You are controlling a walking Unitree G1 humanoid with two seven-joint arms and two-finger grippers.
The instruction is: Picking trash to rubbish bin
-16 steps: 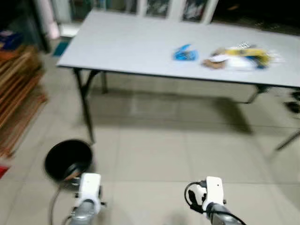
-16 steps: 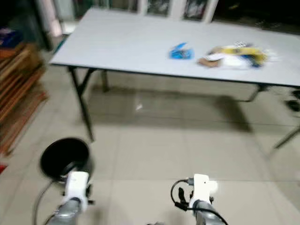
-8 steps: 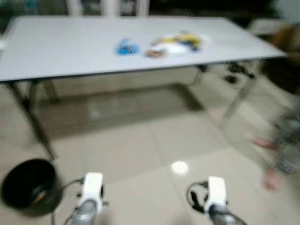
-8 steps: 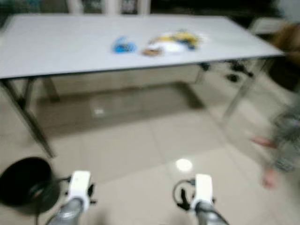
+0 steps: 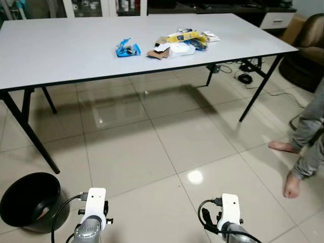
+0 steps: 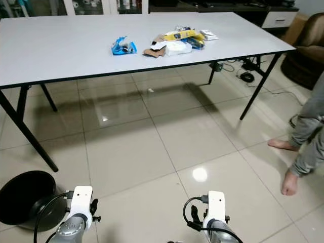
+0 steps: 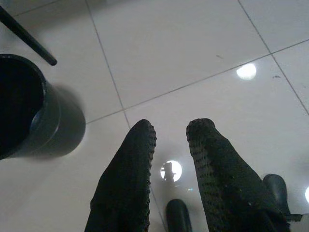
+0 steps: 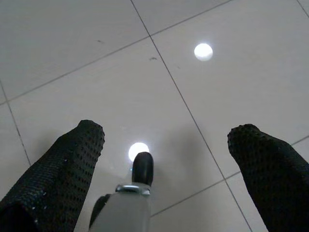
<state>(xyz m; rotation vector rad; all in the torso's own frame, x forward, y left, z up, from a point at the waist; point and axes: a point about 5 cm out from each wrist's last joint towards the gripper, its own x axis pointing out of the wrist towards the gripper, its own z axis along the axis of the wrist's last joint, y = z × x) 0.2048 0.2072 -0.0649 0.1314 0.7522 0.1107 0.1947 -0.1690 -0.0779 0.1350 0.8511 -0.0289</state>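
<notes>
Clearly the robot was between pickups, standing back on the tiled floor [image 5: 167, 152] with both arms hanging low and nothing held. Nearest to it, the left gripper [image 7: 170, 129] pointed down at the tiles with its fingers only narrowly parted and empty, while the right gripper [image 8: 166, 137] hung with its fingers spread wide, also empty. Just beside the left arm sat the black rubbish bin [image 5: 28, 201], upright, its mouth open to the ceiling, with what looked like a scrap already inside. A person's bare feet [image 5: 286, 167] stood off to the robot's right. Farther off was the long white table [image 5: 61, 48], and well across it lay the trash: a crumpled blue wrapper [image 5: 126, 48] set apart on its own, and just to the right of it a loose heap of wrappers and paper [image 5: 179, 43]. The heap's long axis ran roughly along the table's length, its yellow piece angled toward the far right corner. By my reckoning the next move called for walking up to the table edge and reaching well over for one piece.
</notes>
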